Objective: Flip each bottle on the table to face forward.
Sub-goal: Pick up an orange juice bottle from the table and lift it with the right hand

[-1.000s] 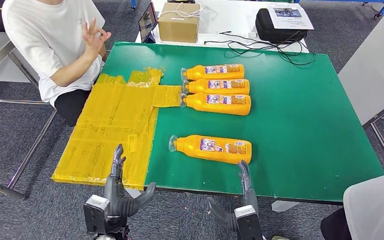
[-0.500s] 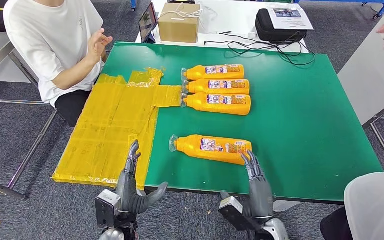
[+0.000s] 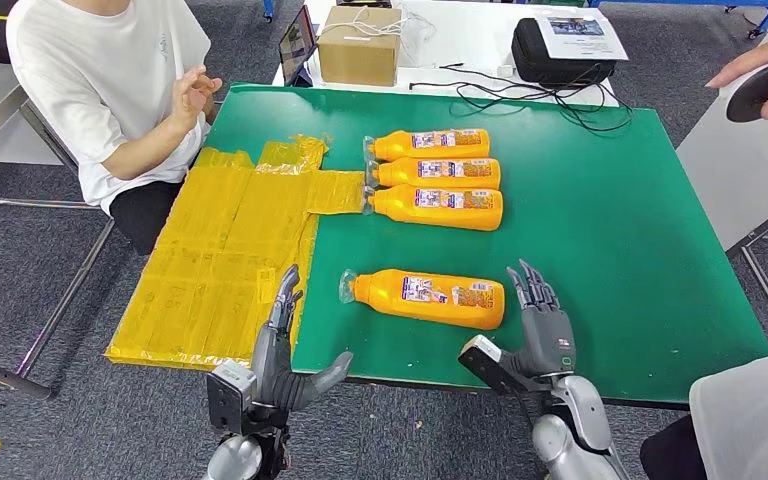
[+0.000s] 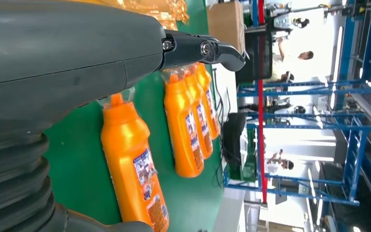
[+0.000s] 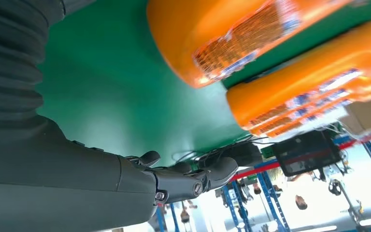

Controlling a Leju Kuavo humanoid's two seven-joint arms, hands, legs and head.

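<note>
We see four orange bottles lying on their sides on the green surface (image 3: 610, 230), caps toward the yellow plastic sheet (image 3: 225, 255) that covers the surface's left part. We take the near bottle (image 3: 428, 298) as our landmark: it lies alone, label side up, close to the front edge. Beyond it, well apart, three more bottles (image 3: 436, 175) lie side by side in a tight row, touching or nearly so.

Our left hand (image 3: 278, 350) hovers near the front edge, off the cap end of the near bottle and over the rim of the yellow sheet; its fingers (image 3: 285, 300) are stretched out straight, thumb spread aside, holding nothing. Our right hand (image 3: 540, 325) stands just beside the base of the near bottle, fingers extended and apart, empty; whether it touches the bottle we cannot tell.

Far beyond the near bottle, past the row, a cardboard box (image 3: 358, 45) and a black case (image 3: 560, 50) sit on a white table. A person in a white shirt (image 3: 100, 90) sits beyond the yellow sheet.
</note>
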